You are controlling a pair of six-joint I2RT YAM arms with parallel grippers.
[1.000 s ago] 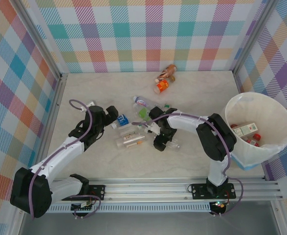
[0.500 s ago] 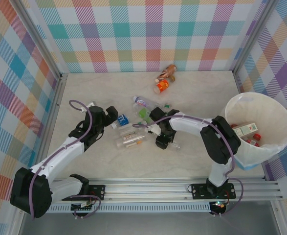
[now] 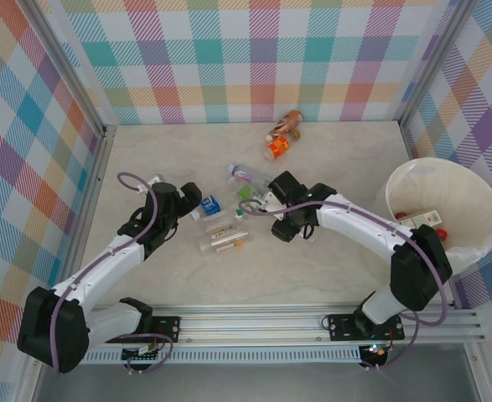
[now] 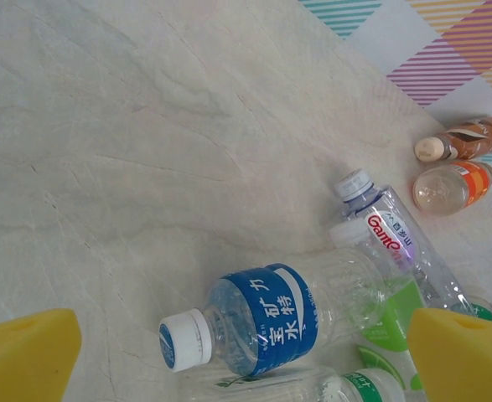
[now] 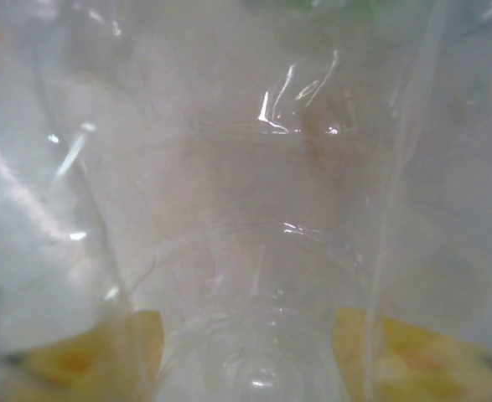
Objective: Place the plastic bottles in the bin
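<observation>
**Right arm has a bottle; the bin comes next**

Near the bases, the bin [image 3: 480, 193] stands at the right edge of the surface [image 3: 338, 276], with a few bottles already inside. At mid-surface the right gripper [image 5: 250, 360] has its jaws pinching a clear bottle [image 5: 254, 209], whose body sits between the yellow pads [image 5: 86, 352]. I judge the step in hand to be the pick-up. The left gripper [image 4: 246, 360] hovers with jaws spread wide. A blue-label bottle [image 4: 258, 322] lies on its side just ahead of them, untouched, among a loose pile [image 3: 225, 239] of clear bottles. At the far wall an orange bottle [image 3: 277, 147] and a brown bottle [image 3: 292, 122] lie together.

The next move likely calls for lifting the clear bottle free of the pile, swinging it right over the bin's rim and letting go. The thin plastic may buckle or slip.
</observation>
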